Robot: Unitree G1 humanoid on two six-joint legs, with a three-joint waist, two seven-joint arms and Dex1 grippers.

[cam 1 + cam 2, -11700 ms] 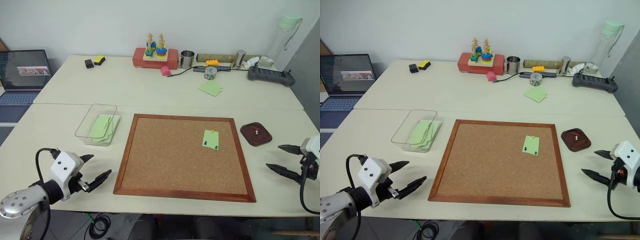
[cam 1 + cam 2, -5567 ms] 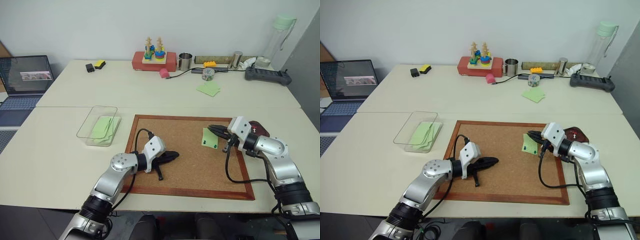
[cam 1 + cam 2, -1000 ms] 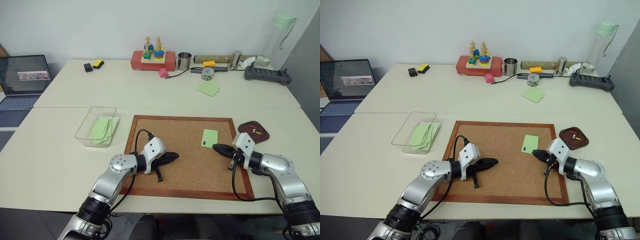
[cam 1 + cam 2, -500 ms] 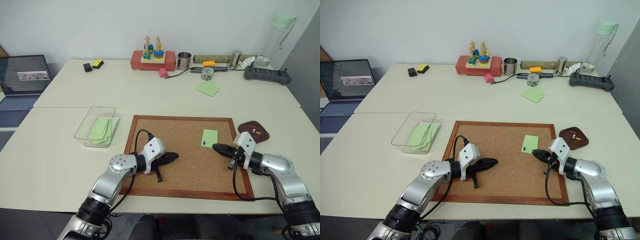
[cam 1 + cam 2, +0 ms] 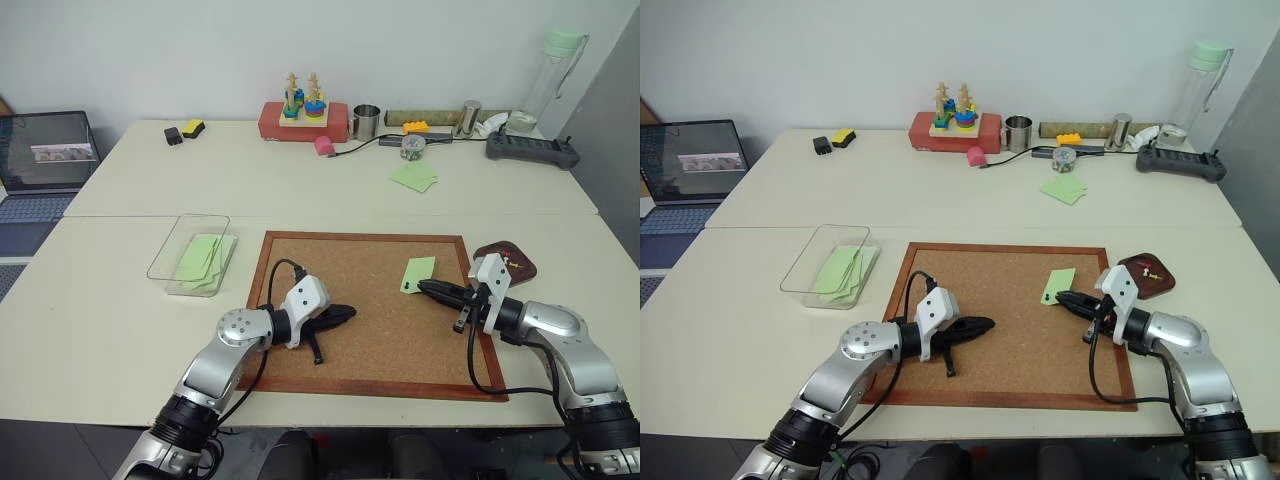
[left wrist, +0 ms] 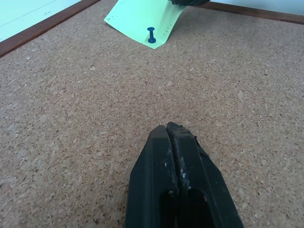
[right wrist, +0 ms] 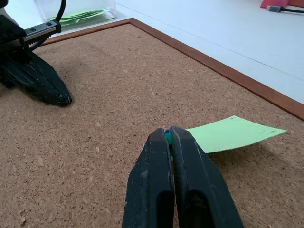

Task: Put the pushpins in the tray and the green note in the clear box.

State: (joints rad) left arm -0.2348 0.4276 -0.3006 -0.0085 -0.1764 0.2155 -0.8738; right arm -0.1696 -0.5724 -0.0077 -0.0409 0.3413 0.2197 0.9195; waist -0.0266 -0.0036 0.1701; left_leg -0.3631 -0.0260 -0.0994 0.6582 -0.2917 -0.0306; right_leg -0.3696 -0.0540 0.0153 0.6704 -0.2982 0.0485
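Right gripper (image 7: 169,137) is sitting over the right part of the large wood-framed corkboard (image 5: 300,370), its two black fingers pressed together on a dark green pushpin (image 7: 167,138) whose head is peeking out between the tips. The small pale-green paper note (image 5: 418,273) is lying near the corkboard's far right corner, its near edge lifting off the cork right at the gripper tips; in the left wrist view the dark pin (image 6: 151,34) is standing through that edge of the slip. Left gripper (image 6: 169,130) is resting on the cork a little left of the board's middle, fingers closed flat against each other with nothing between them. The small dark reddish-brown tray (image 5: 520,262) is sitting on the desk just off the board's right edge, holding a yellow-headed pushpin (image 5: 1155,274). The clear plastic box (image 5: 168,262) is lying on the desk left of the board, with pale-green sheets (image 5: 200,256) inside.
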